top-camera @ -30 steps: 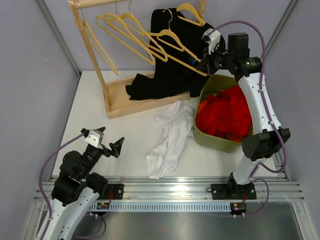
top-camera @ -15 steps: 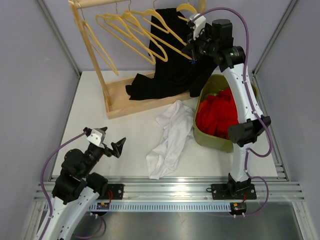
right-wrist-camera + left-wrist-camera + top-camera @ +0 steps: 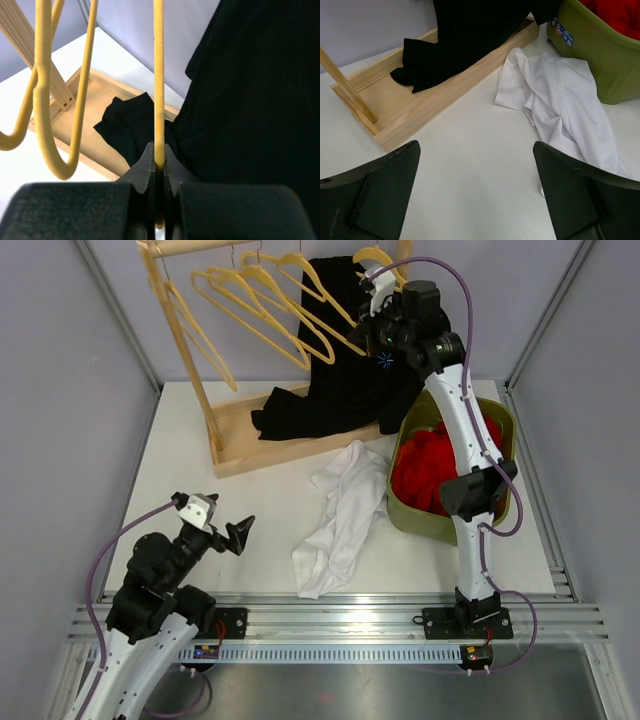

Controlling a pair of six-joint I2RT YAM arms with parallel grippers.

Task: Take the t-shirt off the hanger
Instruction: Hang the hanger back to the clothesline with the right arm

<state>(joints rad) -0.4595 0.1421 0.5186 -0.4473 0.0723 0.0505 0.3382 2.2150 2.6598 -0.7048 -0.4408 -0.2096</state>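
My right claw (image 3: 159, 164) pinched the stiff hanger (image 3: 158, 75) bar, left claw (image 3: 475, 150) sat spread; shirt (image 3: 250, 100) looked limp and light, best grabbed at its bunched hem.

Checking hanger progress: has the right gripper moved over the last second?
Yes. The right gripper, shut on the yellow hanger, swung left, away from the green bin toward the wooden rack.

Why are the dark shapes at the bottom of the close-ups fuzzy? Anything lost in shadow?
Left wrist view: the left hand sits too near the lens, so its edges are soft; the white shirt is sharp. Right wrist view: the right hand blurs likewise, shut on the yellow hanger; the black t-shirt shows almost no folds. Top view: even light.
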